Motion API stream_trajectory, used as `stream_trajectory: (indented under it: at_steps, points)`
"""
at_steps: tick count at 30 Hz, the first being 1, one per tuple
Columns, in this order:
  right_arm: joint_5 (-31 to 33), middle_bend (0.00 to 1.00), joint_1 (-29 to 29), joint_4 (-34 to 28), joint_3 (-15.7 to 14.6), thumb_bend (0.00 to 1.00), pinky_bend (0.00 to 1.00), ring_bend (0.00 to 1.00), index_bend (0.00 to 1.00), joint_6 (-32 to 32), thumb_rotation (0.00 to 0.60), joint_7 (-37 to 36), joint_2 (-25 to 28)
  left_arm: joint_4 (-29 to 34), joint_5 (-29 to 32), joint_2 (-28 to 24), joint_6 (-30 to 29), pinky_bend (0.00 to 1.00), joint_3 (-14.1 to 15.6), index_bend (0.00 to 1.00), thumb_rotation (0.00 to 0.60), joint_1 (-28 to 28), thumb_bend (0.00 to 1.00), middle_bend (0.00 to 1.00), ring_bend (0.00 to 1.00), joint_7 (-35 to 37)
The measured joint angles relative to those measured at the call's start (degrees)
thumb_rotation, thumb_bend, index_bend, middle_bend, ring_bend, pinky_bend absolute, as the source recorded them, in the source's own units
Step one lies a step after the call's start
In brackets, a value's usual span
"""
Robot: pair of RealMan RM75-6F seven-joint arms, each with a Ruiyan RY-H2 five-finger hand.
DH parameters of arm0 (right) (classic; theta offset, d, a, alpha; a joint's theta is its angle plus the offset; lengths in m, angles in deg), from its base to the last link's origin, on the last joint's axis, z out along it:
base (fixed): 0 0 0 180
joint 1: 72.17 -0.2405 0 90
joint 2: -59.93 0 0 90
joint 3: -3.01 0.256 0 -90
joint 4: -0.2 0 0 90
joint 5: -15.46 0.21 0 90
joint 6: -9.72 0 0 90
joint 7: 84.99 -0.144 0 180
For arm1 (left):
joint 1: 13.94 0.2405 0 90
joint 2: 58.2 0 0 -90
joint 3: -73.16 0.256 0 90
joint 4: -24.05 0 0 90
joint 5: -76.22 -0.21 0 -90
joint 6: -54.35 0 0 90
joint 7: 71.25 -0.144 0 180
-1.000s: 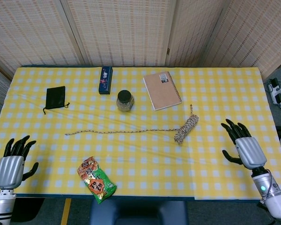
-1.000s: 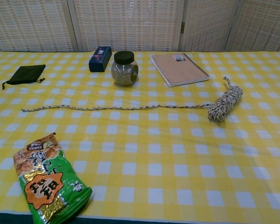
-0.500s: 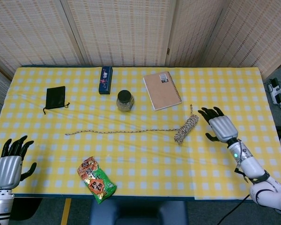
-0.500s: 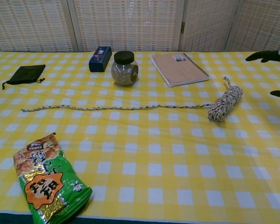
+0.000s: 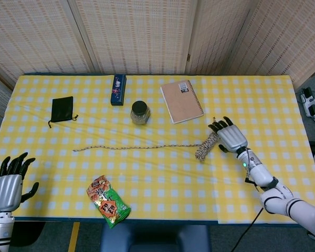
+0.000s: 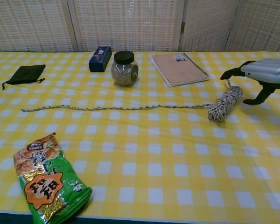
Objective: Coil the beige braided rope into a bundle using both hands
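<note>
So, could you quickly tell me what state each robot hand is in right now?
Left robot hand: open, holding nothing.
Right robot hand: open beside the rope, holding nothing.

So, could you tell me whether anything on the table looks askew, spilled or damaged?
Nothing looks spilled or damaged. The beige braided rope is half-coiled, its tail stretched straight across the checked tablecloth. The snack packet lies askew near the front edge.

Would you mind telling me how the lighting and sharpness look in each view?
Head view: even, soft light, faint shadows, everything sharp, including the rope and right robot hand. Chest view: equally even light, slight sheen on the snack bag, right robot hand cut by the frame edge.
</note>
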Motion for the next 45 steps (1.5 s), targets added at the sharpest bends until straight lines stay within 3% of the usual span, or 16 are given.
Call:
stream_trajectory:
  at_steps: [11,23,33,39,45]
  points:
    - [-2.7,0.31,-0.5,6.0,-2.4,0.38,0.07,0.28,0.37,-3.0,0.600,-4.8,-3.6,-0.5,-0.1,0.1,0.0,0.08,0.0,0.23,0.600,0.1,0.35,0.13,0.16,0.6]
    - [-3.2,0.37,-0.2,9.2,-3.9,0.38,0.15,0.33,0.42,-3.4,0.600,-6.8,-5.3,-0.9,0.0,0.3,0.4,0.08,-0.1,0.23,0.600,-0.2,0.35,0.13,0.16,0.6]
    - [-4.0,0.52,-0.3,11.1,-4.5,0.38,0.36,0.48,0.63,-5.0,0.600,-8.7,-6.3,-1.0,-0.1,0.3,0.3,0.08,-0.2,0.23,0.600,-0.3,0.35,0.13,0.16,0.7]
    - [-3.9,0.58,0.0,9.1,-4.2,0.38,0.45,0.54,0.71,-6.3,0.600,-9.2,-5.1,-1.6,-1.8,0.1,1.0,0.10,-0.8,0.26,0.600,-2.0,0.35,0.15,0.18,0.5]
    - [-3.4,0.61,0.6,2.1,-3.2,0.38,0.48,0.58,0.76,-8.8,0.600,-8.4,-1.7,-1.7,-4.8,-0.7,3.3,0.16,-2.0,0.32,0.600,-5.8,0.35,0.24,0.28,1.0]
